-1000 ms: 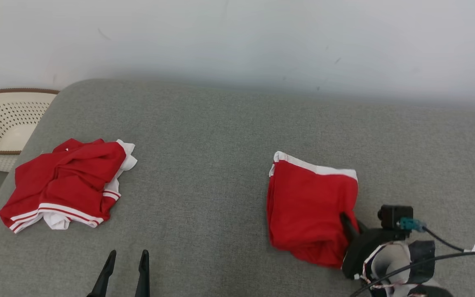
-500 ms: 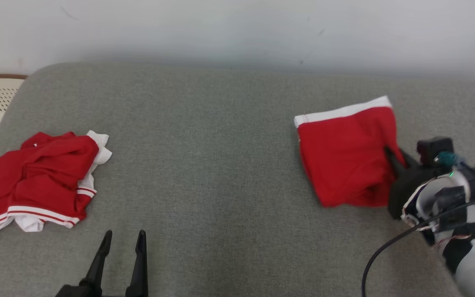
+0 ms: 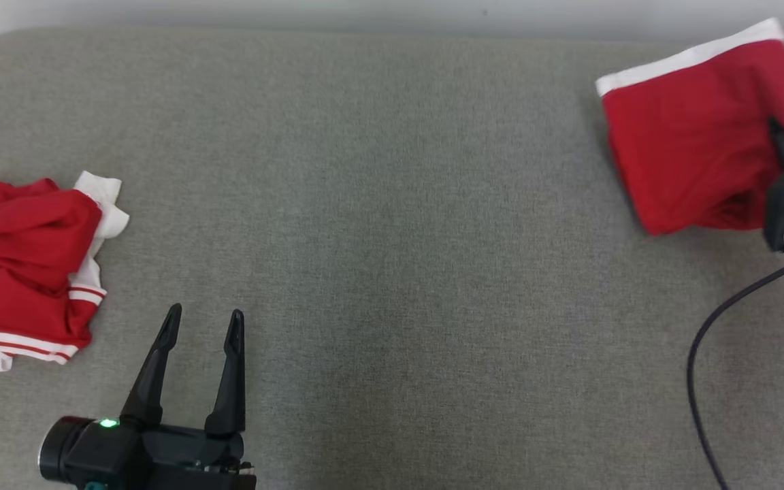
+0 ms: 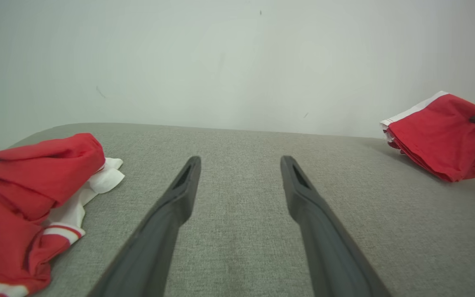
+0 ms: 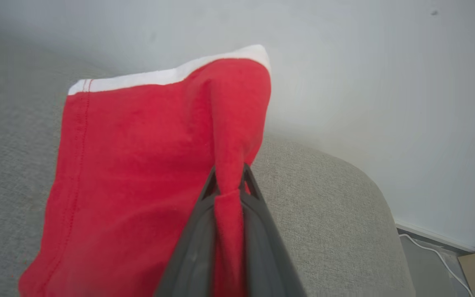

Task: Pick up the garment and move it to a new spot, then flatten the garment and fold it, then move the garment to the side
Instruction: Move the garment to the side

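Folded red fabric garment with white band [image 3: 691, 136]: upper right of the head view, held up just above the grey woven cushion [image 3: 392, 204], one edge bunched into a ridge.
Right gripper [image 5: 229, 171]: clamped on that ridge at the garment's right side. Judged a pinch for shifting the fold aside intact.
Left gripper [image 3: 204, 313]: lower left, fingers spread, nothing between them, over bare cushion, clear of the move.
Crumpled red-and-white striped garment [image 3: 18, 265]: left edge, well apart, untouched.
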